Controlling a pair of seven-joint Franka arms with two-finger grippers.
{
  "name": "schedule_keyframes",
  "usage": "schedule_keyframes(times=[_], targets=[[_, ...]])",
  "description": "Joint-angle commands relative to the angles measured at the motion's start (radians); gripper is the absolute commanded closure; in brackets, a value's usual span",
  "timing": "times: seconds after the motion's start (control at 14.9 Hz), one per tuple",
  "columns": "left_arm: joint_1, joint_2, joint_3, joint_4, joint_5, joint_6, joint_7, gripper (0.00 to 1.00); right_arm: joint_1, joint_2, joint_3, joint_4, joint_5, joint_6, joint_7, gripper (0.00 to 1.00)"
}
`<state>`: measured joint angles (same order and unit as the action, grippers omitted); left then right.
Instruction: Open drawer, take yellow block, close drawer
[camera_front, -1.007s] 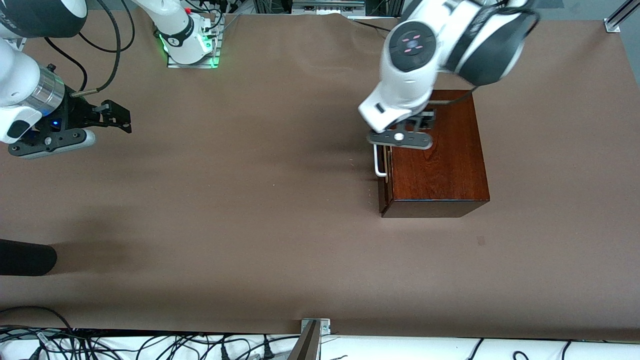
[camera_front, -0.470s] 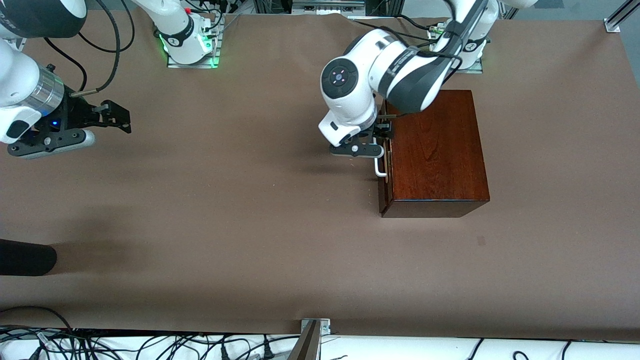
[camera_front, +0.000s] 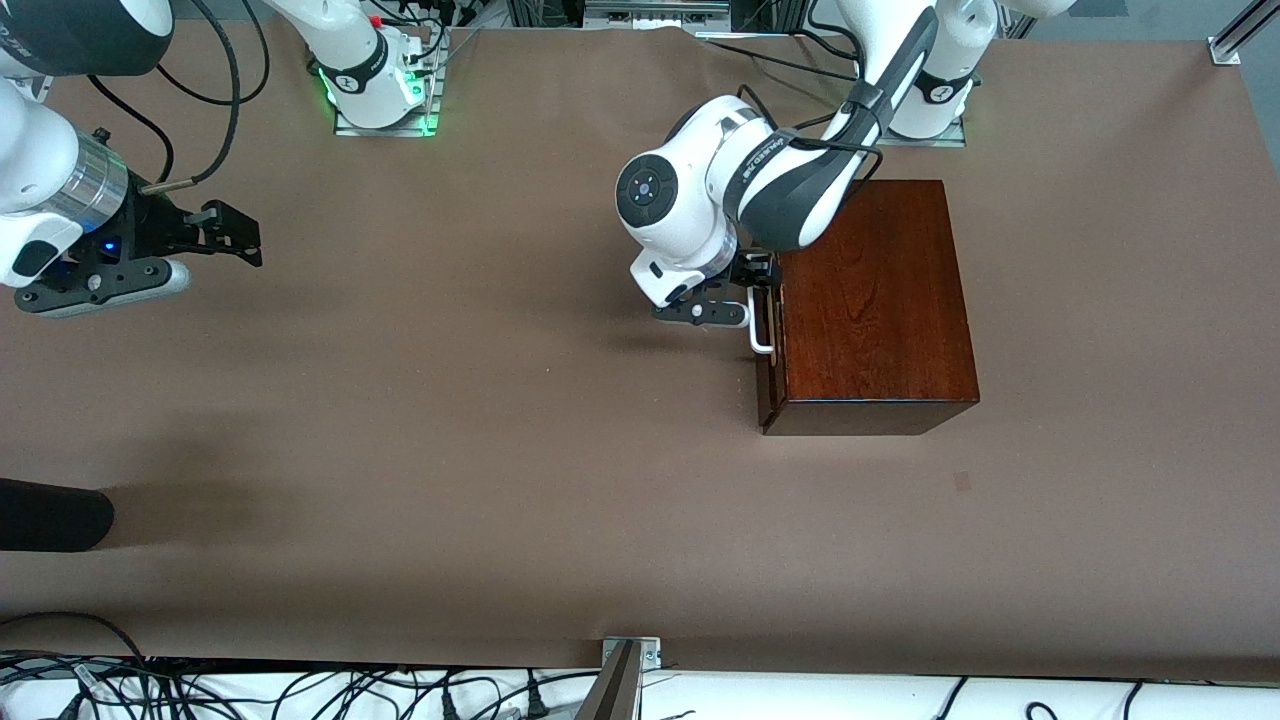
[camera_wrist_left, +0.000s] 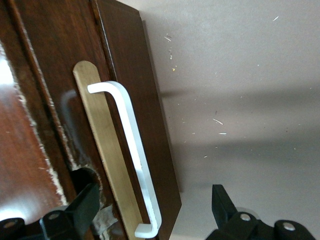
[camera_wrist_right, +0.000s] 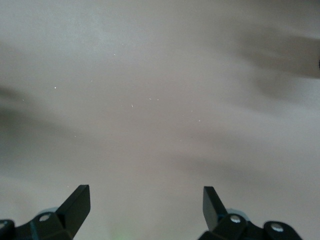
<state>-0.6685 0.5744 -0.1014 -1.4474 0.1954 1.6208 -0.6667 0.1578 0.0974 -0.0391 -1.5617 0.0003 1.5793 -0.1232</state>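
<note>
change: left gripper (camera_front: 752, 290) has come down off the top of the glossy dark reddish-brown wooden box (camera_front: 872, 300) to its front face, fingers (camera_wrist_left: 82, 202) spread wide either side of the white U-shaped bar handle (camera_wrist_left: 131, 150), not yet clamped.
drawer: single sliding drawer (camera_front: 766, 345) shut.
yellow block: not visible, presumably inside.
right gripper (camera_wrist_right: 145, 205): waiting over bare brown table (camera_front: 450, 400) at its own end, wide open, empty.
meaning: handle grasp is next, then pull.
</note>
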Motion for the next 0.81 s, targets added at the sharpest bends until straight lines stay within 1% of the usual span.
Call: schedule_keyframes(times=[0.0,0.2,0.74], targets=[[-0.014,-0.005,0.011,-0.045,0.027,0.054,-0.030,0.00,0.000,0.012,0.001,0.026,-0.009,-0.012,0.005,0.00],[-0.014,-0.001,0.009,-0.076,0.073,0.093,-0.050,0.00,-0.001,0.012,0.001,0.026,-0.009,-0.012,0.005,0.00],[-0.017,0.038,0.008,-0.074,0.075,0.157,-0.093,0.00,-0.001,0.012,0.001,0.025,-0.009,-0.012,0.005,0.00]])
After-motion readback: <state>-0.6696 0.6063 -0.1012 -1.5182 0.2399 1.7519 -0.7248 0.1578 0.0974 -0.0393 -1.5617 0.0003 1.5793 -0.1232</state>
